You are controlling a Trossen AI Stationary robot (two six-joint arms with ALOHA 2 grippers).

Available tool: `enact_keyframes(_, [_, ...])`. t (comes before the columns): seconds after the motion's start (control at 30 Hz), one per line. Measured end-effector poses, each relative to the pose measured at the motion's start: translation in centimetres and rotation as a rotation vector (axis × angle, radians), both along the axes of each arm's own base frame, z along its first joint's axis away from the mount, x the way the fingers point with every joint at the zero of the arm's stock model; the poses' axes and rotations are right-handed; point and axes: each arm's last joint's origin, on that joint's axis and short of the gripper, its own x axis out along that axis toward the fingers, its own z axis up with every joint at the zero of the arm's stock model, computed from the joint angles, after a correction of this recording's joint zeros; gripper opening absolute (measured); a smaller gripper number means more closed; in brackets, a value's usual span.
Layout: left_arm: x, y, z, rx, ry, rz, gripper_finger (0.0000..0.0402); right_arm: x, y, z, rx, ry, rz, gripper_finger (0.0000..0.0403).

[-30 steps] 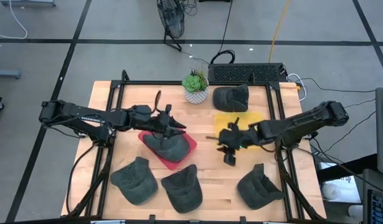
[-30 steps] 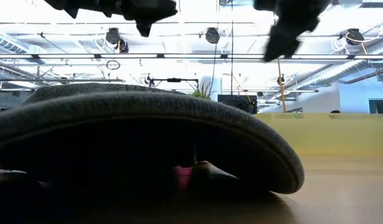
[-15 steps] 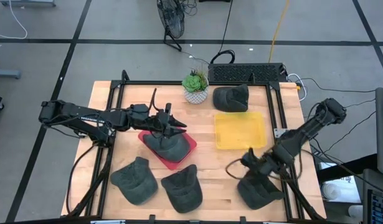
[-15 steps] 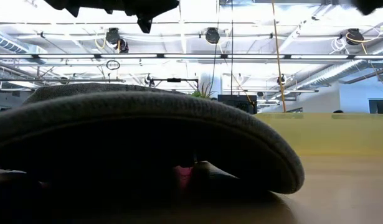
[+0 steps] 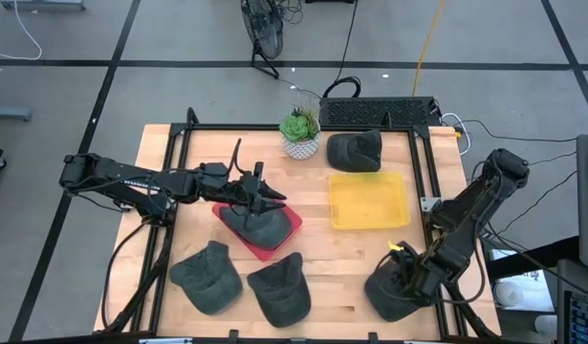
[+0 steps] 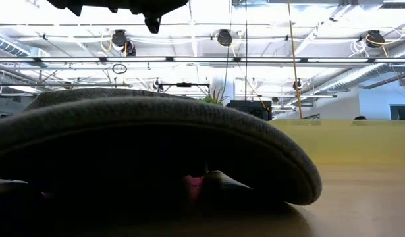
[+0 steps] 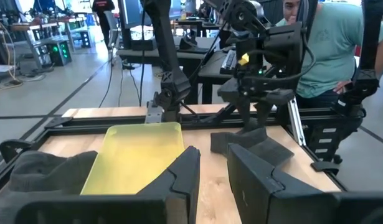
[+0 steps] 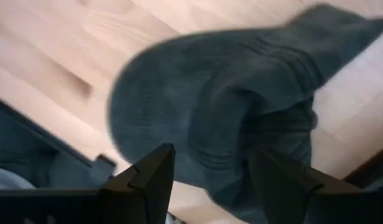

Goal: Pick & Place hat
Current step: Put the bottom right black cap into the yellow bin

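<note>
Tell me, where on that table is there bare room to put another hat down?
The yellow tray lies bare. Bare wood shows between it and the red tray, and left of the potted plant. The front edge is crowded with three hats; the right gripper hangs over one.

On the table point(image 5: 313, 258), one hat point(image 5: 255, 222) lies in the tray point(image 5: 286, 229) left of centre, with the left gripper point(image 5: 267, 197) over it. A second tray point(image 5: 368, 200) sits to the right, and behind it lies another hat point(image 5: 357, 148) — beside the potted plant point(image 5: 300, 132) at the back edge. Along the front edge lie three hats: the left one point(image 5: 206, 276), the middle one point(image 5: 279, 287) just beside it, and the right one point(image 5: 394, 291) well apart — the right gripper point(image 5: 408, 272) hangs over this last, its fingers point(image 8: 147, 180) straddling the hat's crown.
</note>
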Motion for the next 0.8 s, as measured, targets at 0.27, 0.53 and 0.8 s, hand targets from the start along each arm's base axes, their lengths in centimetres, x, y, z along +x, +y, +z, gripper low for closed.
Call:
enact_keyframes(0.27, [-0.1,0.0,-0.5,-0.003,0.050,0.001,0.0088,0.2,0.5,-2.0,0.109,-0.049,-0.009,0.0191])
enact_keyframes(0.53, [0.0,0.0,-0.1,0.049,0.003,-0.004,0.0088,-1.1,0.8,-4.0,0.135,-0.038,-0.011,0.0143])
enact_keyframes(0.8, [0.0,0.0,0.2,0.079,-0.034,-0.005,0.0088,-1.8,0.6,-3.2,0.181,-0.029,-0.002,0.0128])
